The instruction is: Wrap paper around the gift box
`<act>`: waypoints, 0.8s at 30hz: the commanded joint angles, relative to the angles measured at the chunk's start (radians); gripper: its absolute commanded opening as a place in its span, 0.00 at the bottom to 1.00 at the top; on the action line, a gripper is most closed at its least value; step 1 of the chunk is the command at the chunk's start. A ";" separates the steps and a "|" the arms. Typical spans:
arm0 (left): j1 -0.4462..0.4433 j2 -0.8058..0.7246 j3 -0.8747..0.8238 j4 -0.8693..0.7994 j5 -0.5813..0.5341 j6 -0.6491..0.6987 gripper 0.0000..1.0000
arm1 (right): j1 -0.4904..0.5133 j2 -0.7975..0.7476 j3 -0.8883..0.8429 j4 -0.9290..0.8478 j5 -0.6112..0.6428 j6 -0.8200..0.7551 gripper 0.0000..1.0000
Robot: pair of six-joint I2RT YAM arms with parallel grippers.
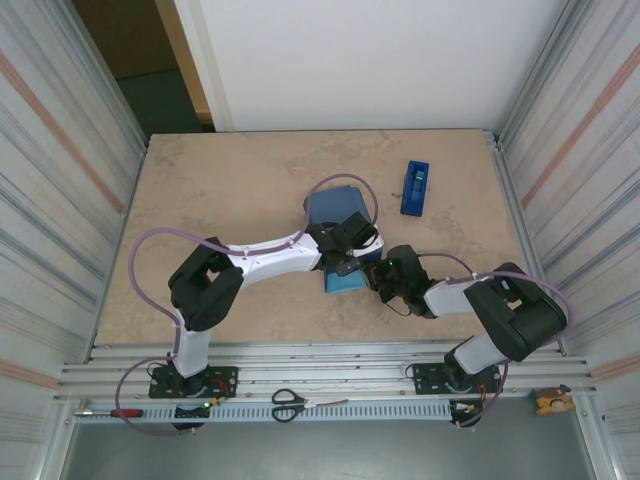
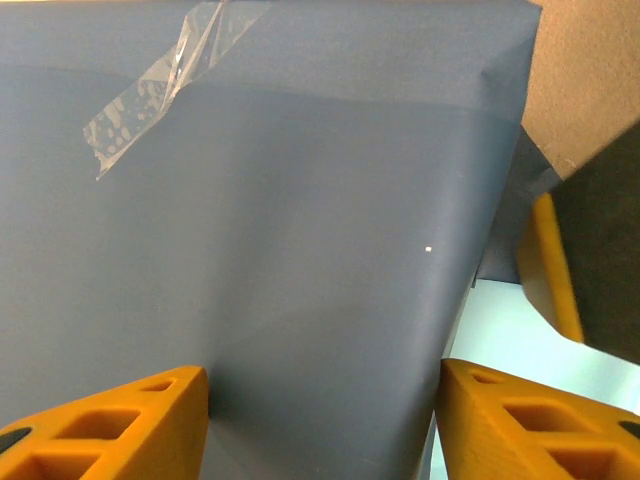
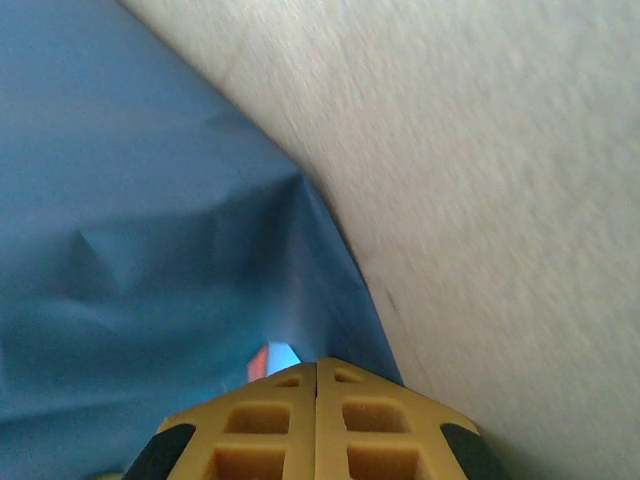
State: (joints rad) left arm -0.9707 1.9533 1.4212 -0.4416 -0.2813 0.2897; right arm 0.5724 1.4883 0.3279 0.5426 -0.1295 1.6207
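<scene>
Your table (image 1: pixel 230 190) takes up most of the overhead view, tan and mottled. From above, the left arm (image 1: pixel 265 258) reaches in from its base and the right arm (image 1: pixel 500 310) bends in from the other side. They meet at the parcel near the middle of the table.

The paper (image 1: pixel 335 208) is folded around the parcel, dark face outward. From above, the arms hide a good part of it.

The left wrist camera gives you what the top camera cannot. The left gripper (image 2: pixel 322 372) hangs over the dark blue wrap with its fingers partly closed, seemingly holding the parcel between them. Past the parcel's right edge you see a patch of the paper's light face. There is also one more orange finger (image 2: pixel 548 270) against a dark housing, cut off by the frame.

The right wrist camera shows the right gripper (image 3: pixel 316 365) with its two fingers pressed flat together at the creased end of the wrap. You cannot make out whether any paper is nipped between them. Just beside those fingertips, a sliver of the gift box (image 3: pixel 257 366) shows orange through the open end; the rest is covered.

The blue tape dispenser (image 1: pixel 415 187) stands apart, farther back on the right. The scissors (image 1: pixel 288 403) lie on the rail by the arm bases. A strip of clear tape (image 2: pixel 150 95) crosses the seam, one end lifted.
</scene>
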 commanded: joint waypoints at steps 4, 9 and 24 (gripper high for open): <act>0.007 0.100 -0.056 -0.128 0.076 -0.026 0.60 | 0.052 -0.054 -0.068 -0.092 -0.001 -0.012 0.00; 0.009 0.102 -0.054 -0.128 0.079 -0.027 0.60 | 0.059 -0.123 -0.067 -0.107 -0.010 -0.055 0.00; 0.008 0.102 -0.056 -0.128 0.080 -0.026 0.60 | -0.128 -0.059 0.050 -0.133 -0.195 -0.268 0.00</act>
State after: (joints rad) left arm -0.9707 1.9533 1.4212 -0.4416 -0.2813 0.2897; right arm 0.4427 1.3880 0.3313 0.3813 -0.2569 1.4178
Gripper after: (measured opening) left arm 0.599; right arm 0.058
